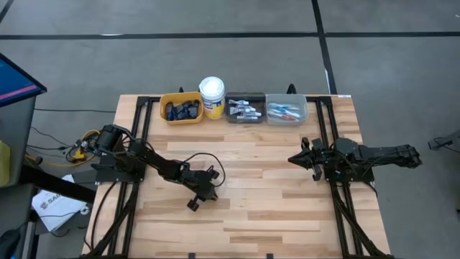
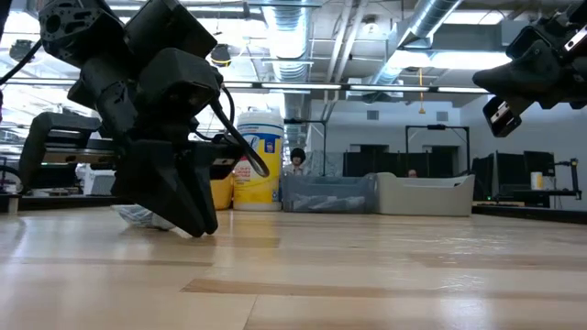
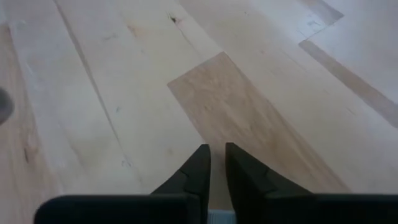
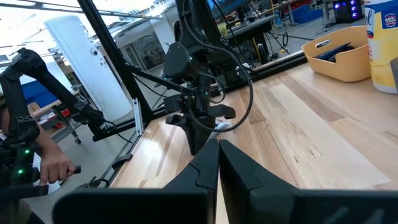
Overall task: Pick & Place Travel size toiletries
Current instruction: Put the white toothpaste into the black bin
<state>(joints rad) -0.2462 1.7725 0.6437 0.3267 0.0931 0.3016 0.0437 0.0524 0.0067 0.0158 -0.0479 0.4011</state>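
The toiletries lie in three bins along the far edge: dark navy mini tubes [image 1: 181, 111] in the yellow bin, white tubes [image 1: 244, 109] in the dark bin, toothbrushes [image 1: 285, 110] in the grey bin. My left gripper [image 1: 192, 204] [image 3: 217, 152] points down at the table's near middle, with its fingers nearly together and nothing visible between the tips. A small white thing [image 2: 142, 216] lies just behind it; I cannot tell what it is. My right gripper [image 1: 297, 157] [image 4: 218, 147] hangs shut and empty above the table's right half. My left gripper comes from above, and its fingertips [image 2: 202, 231] stand at the bare wood. Whether they touch it I cannot tell.
A white-lidded yellow tub [image 1: 212, 94] stands between the yellow bin [image 1: 169, 115] and the dark bin [image 1: 231, 117]. The grey bin [image 1: 302, 115] is farthest right. Bare wood [image 1: 266, 194] stretches between the arms. A person's hand [image 4: 57, 167] shows beyond the table's left side.
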